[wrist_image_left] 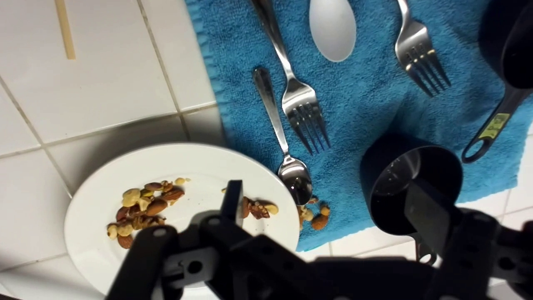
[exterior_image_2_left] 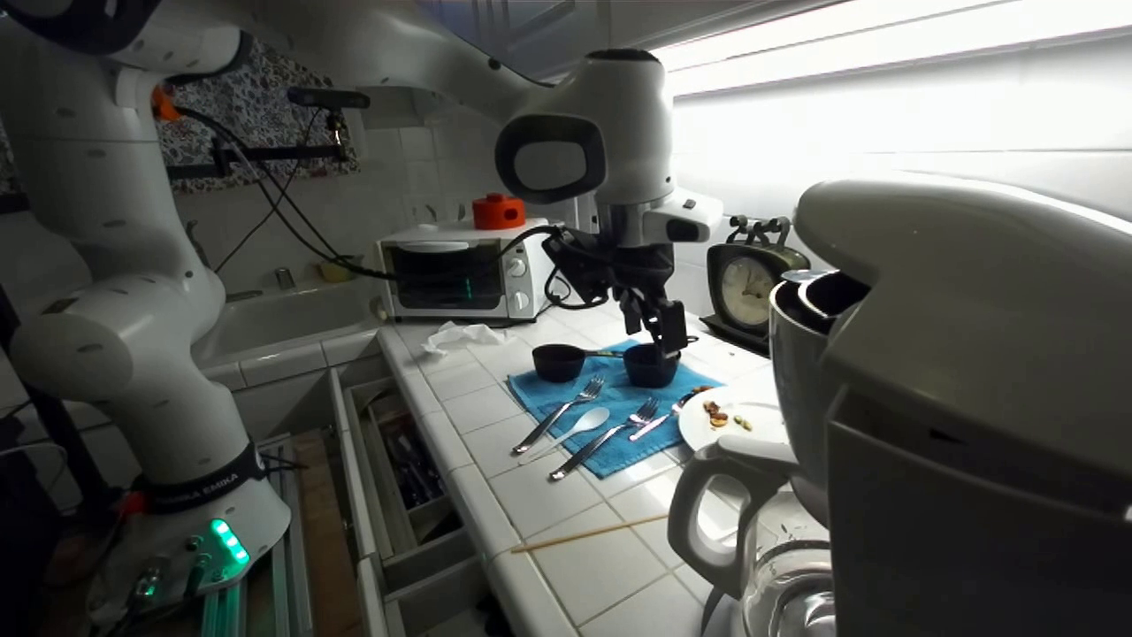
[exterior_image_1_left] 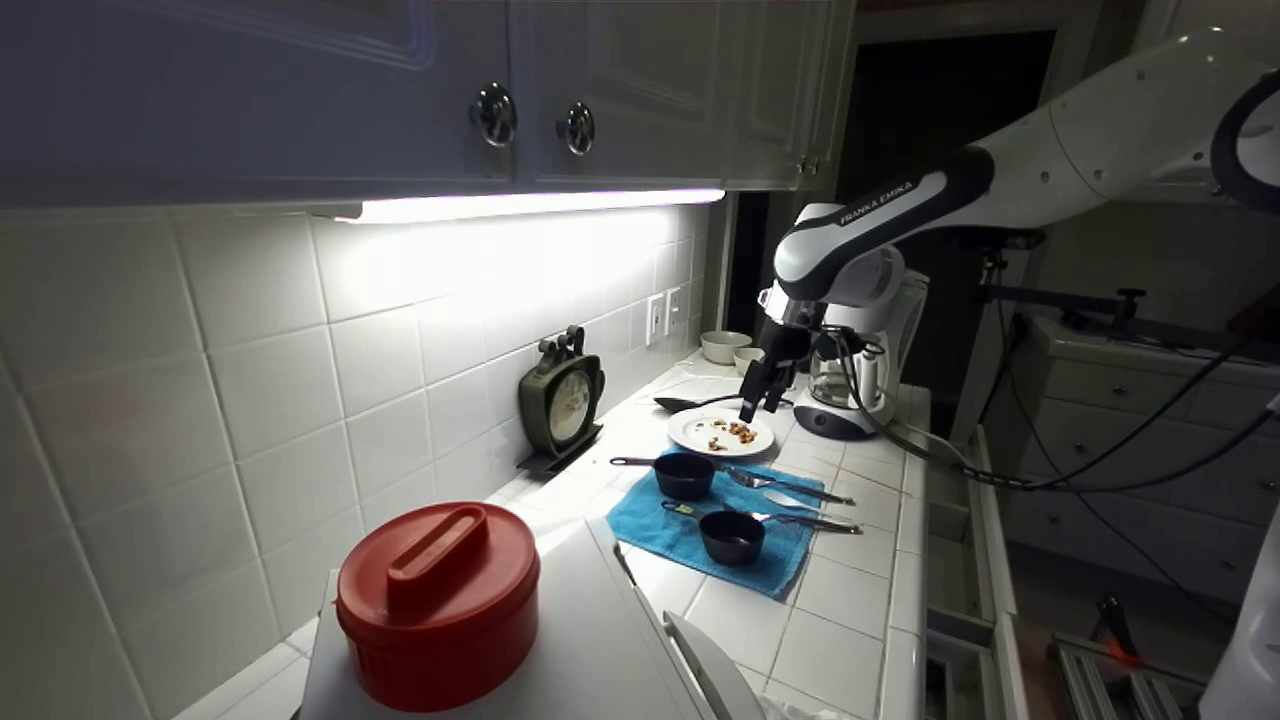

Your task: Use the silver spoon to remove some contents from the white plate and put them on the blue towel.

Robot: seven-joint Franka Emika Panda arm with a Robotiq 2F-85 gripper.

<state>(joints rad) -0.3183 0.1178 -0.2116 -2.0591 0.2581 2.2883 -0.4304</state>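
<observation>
Over on the blue towel (wrist_image_left: 354, 96), the spoon (wrist_image_left: 283, 143) is lying there, bowl right by the plate (wrist_image_left: 208, 171). A few nuts (wrist_image_left: 320, 221) beside it, more on the plate. Gripper (wrist_image_left: 329, 203) hovers above, jaws wide apart.

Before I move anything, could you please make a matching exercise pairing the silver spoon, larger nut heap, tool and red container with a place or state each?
Things:
1. silver spoon
2. larger nut heap
3. tool
4. red container

Places or states:
A. atop the toaster oven
B. open, gripping nothing
C. mainly on the blue towel
D. on the white plate

Pairs: 1-C; 2-D; 3-B; 4-A
</observation>
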